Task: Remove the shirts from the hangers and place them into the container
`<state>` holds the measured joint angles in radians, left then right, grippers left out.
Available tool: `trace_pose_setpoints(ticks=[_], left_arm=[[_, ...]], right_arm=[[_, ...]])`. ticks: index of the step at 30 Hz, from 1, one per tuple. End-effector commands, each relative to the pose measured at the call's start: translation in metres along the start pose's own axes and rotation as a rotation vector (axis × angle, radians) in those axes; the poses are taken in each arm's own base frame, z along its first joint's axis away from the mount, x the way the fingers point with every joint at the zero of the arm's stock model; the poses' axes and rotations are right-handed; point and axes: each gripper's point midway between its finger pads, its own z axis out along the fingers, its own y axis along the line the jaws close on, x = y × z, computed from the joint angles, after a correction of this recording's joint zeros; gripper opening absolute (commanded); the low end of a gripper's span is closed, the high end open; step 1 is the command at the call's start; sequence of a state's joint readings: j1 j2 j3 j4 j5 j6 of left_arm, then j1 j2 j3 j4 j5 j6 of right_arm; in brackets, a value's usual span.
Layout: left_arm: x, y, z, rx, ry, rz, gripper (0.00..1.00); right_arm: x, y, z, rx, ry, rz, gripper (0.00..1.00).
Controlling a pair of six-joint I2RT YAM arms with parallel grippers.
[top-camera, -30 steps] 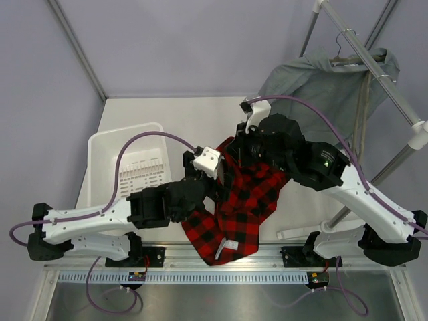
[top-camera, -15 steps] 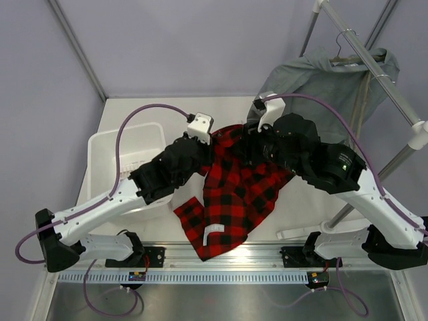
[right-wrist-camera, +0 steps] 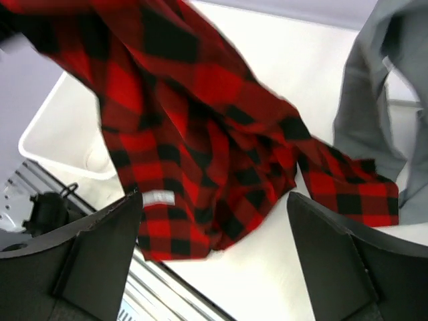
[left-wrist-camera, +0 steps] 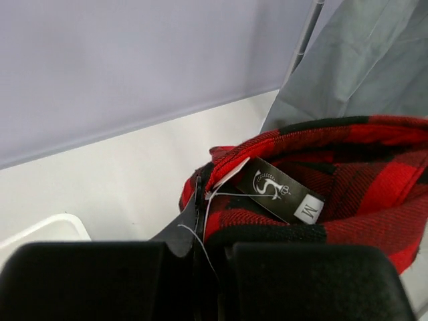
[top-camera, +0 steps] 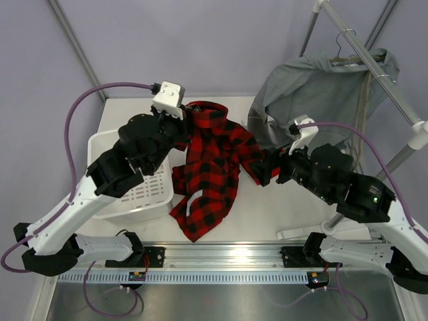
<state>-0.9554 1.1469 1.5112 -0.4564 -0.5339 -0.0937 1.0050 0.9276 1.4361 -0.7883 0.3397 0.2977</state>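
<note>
- The left gripper (top-camera: pixel 186 120) has shut on the collar of the plaid shirt (top-camera: pixel 214 167). Its wrist view shows the jaws pinched together on the cloth just beside the black neck label (left-wrist-camera: pixel 281 194).
- 1 second ago this gripper stood open and well above the counter (top-camera: pixel 267 214). It has since risen and swung back toward the far corner of the container (top-camera: pixel 95 144).
- The right gripper (top-camera: pixel 266 170) has let go. Its jaws stand wide apart with plaid cloth still between them, and the arm has pulled back to the right.
- The plaid shirt now hangs from the left gripper alone, draped just beside the container and not yet in it. Its hem probably trails on the counter, though the overhead view does not settle that.
- So the handover looks done, and what remains is a carry leftward over the container and a release.
- The grey shirt (top-camera: pixel 321 80) is still on its hanger (top-camera: pixel 348 59) at the rack.
</note>
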Motion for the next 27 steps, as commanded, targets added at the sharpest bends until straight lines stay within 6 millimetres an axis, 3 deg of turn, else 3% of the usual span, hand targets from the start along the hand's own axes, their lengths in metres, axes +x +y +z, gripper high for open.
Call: trace_pose_setpoints(ticks=[1,2,3,4,5,7,8,10,14,15,17,18,19,21,22,24,25,27], left_arm=[[-0.056,0.012,-0.027,0.022,-0.113,-0.017,0.00],[-0.070,0.014,-0.033,0.022,-0.138,-0.024,0.00],[-0.074,0.015,-0.035,0.020,-0.141,-0.018,0.00],[-0.079,0.020,-0.036,0.000,-0.148,-0.003,0.00],[-0.083,0.021,-0.037,-0.002,-0.157,-0.007,0.00],[-0.098,0.024,-0.043,0.000,-0.192,0.029,0.00],[-0.104,0.024,-0.045,0.004,-0.209,0.026,0.00],[-0.117,0.024,-0.051,0.022,-0.243,0.030,0.00],[-0.133,0.018,-0.056,0.064,-0.279,0.027,0.00],[-0.134,0.016,-0.056,0.077,-0.280,0.027,0.00],[-0.141,0.015,-0.059,0.086,-0.286,0.027,0.00],[-0.143,0.013,-0.059,0.094,-0.285,0.029,0.00],[-0.144,0.012,-0.062,0.105,-0.281,0.026,0.00],[-0.153,0.010,-0.070,0.138,-0.301,0.014,0.00],[-0.154,0.009,-0.074,0.154,-0.302,0.006,0.00],[-0.160,0.008,-0.083,0.182,-0.318,-0.012,0.00],[-0.164,0.010,-0.091,0.194,-0.334,-0.025,0.00],[-0.169,0.011,-0.102,0.222,-0.352,-0.034,0.00]], right_arm=[[0.042,0.007,0.025,-0.061,0.048,-0.017,0.89],[0.044,0.010,0.028,-0.075,0.033,0.013,0.75],[0.051,0.013,0.028,-0.103,0.041,0.023,0.51],[0.068,0.013,0.033,-0.108,0.075,0.027,0.01],[0.072,0.017,0.036,-0.128,0.081,0.049,0.00],[0.103,0.038,0.040,-0.255,0.171,0.043,0.00],[0.105,0.049,0.043,-0.315,0.171,0.054,0.00],[0.132,0.077,0.043,-0.483,0.260,0.061,0.00],[0.133,0.123,0.046,-0.686,0.273,0.040,0.00],[0.143,0.137,0.046,-0.732,0.316,0.028,0.00],[0.135,0.156,0.044,-0.798,0.323,0.018,0.00],[0.148,0.165,0.049,-0.819,0.376,0.012,0.00],[0.142,0.171,0.053,-0.823,0.374,0.009,0.00],[0.156,0.175,0.069,-0.811,0.422,0.000,0.00],[0.153,0.179,0.075,-0.806,0.418,-0.005,0.00],[0.167,0.177,0.095,-0.763,0.453,-0.034,0.00],[0.159,0.178,0.103,-0.756,0.437,-0.041,0.00],[0.167,0.171,0.123,-0.706,0.460,-0.066,0.00]])
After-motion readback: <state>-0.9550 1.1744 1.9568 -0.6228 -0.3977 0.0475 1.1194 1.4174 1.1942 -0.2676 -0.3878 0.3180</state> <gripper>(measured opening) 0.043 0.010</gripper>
